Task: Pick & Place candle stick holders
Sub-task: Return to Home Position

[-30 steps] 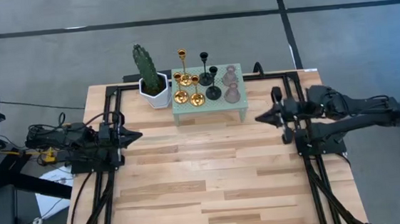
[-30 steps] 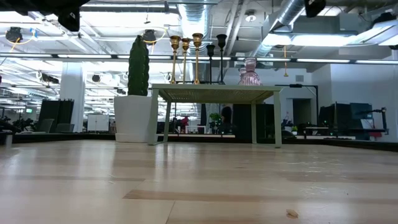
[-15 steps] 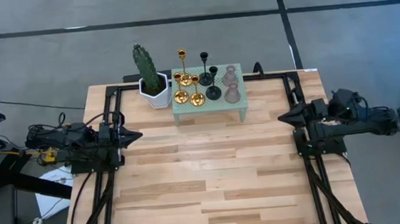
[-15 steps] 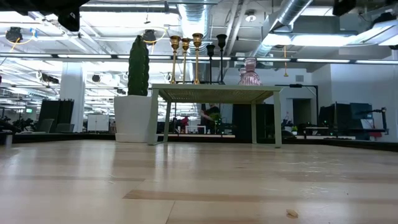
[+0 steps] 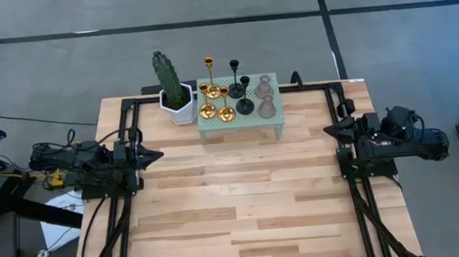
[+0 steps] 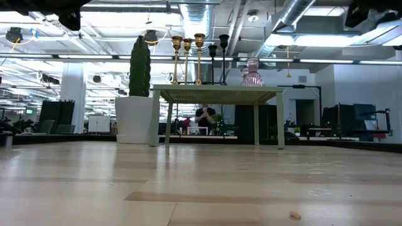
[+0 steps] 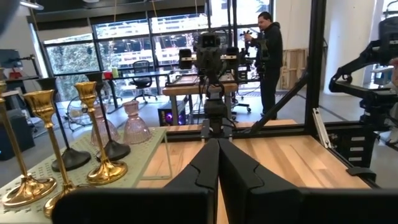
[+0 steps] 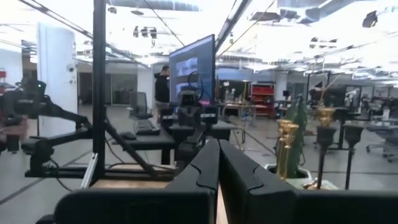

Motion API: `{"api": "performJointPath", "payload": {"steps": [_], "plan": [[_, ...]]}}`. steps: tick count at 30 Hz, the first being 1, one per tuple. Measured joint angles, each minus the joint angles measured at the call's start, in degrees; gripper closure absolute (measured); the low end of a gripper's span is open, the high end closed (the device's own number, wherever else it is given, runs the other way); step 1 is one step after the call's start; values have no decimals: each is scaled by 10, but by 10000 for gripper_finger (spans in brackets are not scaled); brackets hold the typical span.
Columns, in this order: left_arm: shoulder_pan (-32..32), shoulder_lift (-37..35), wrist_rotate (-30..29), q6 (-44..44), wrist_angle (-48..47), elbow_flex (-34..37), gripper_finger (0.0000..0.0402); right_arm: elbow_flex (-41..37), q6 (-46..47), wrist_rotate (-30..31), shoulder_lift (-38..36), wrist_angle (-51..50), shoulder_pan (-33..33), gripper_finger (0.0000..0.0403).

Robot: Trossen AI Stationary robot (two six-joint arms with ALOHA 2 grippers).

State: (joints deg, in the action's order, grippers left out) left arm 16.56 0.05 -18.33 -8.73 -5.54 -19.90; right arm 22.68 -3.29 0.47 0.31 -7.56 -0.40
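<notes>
Seven candle stick holders stand by their round bases on a small pale green table [image 5: 240,126] at the far middle. Three are gold [image 5: 214,102], two are black [image 5: 242,95] and two are pinkish glass [image 5: 265,95]. They also show in the low view [image 6: 199,58] and the left wrist view [image 7: 99,143]. My left gripper [image 5: 158,156] is shut and empty by the table's left edge, pointing right; its shut fingers show in its wrist view [image 7: 217,144]. My right gripper [image 5: 328,129] is shut and empty near the right edge, pointing left.
A green cactus in a white pot [image 5: 173,93] stands just left of the green table. Black rails [image 5: 130,218] run along both table sides. Bare wood lies between the arms [image 5: 243,201]. A person [image 7: 270,56] stands in the room beyond.
My right arm has drawn back from near the green table toward the table's right edge. The holders and my left arm have stayed still.
</notes>
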Motion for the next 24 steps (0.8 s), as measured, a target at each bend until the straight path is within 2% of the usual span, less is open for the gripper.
{"api": "performJointPath", "payload": {"steps": [9,16,24], "plan": [[0,0,-16,-1,3,0,394,-7,2,-2,-1,-10,0,403],[0,0,-16,-24,0,0,394,-73,19,-2,-1,10,0,403],[0,0,-16,-18,0,0,394,-162,22,-4,-1,106,0,403]]}}
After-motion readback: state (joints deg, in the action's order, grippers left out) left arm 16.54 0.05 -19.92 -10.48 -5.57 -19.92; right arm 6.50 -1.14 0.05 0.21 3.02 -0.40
